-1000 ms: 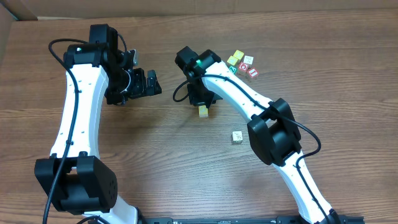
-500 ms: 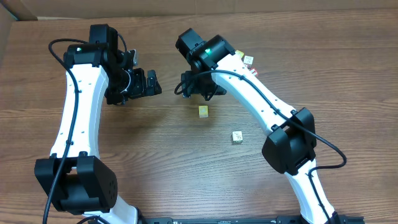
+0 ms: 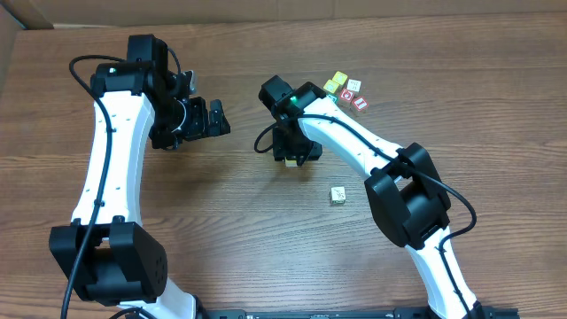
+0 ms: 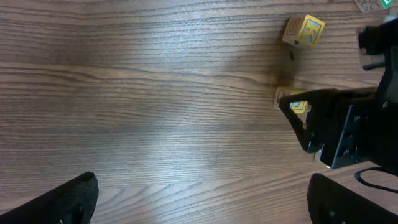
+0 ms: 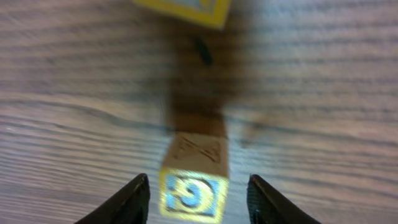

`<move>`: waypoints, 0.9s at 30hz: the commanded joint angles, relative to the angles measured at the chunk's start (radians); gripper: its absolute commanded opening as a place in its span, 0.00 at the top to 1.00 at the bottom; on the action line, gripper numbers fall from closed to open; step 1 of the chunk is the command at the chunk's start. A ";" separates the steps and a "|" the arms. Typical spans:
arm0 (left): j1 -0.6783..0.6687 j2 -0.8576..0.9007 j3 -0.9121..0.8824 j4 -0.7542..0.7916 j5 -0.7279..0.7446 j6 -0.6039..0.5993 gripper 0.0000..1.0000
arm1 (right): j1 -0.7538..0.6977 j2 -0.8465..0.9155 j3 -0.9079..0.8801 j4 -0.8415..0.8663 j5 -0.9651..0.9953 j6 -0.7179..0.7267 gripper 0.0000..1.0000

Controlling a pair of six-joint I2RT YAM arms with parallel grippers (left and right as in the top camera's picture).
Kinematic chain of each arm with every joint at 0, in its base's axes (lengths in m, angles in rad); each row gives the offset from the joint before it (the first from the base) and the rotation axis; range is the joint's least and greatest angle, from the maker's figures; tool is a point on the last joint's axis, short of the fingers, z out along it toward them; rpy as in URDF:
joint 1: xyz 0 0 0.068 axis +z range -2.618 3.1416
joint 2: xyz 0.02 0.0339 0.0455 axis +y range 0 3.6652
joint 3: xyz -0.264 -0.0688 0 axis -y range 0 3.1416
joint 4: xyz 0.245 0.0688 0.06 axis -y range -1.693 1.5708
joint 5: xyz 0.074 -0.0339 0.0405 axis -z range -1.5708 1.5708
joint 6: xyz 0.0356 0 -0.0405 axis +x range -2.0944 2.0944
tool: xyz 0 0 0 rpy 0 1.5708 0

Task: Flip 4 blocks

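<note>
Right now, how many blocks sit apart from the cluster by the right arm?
2. One block sits between the open fingers of the right end effector; a second block lies nearer the base. The arm may hide others.

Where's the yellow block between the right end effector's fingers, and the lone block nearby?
yellow block (image 5: 194,193), right wrist view, lettered yellow face
lone block (image 3: 337,195), overhead view, top face

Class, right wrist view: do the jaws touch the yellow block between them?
No, bare table shows either side of the yellow block.
</note>
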 commanded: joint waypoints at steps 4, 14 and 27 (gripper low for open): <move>-0.006 0.003 0.018 0.001 -0.006 -0.010 0.00 | 0.006 0.000 -0.002 0.022 -0.045 0.004 0.51; -0.006 0.003 0.018 0.001 -0.006 -0.010 0.00 | -0.009 -0.002 0.070 -0.056 -0.045 0.004 0.75; -0.006 0.003 0.018 0.001 -0.006 -0.010 0.00 | -0.016 -0.002 0.272 -0.469 -0.079 -0.060 0.73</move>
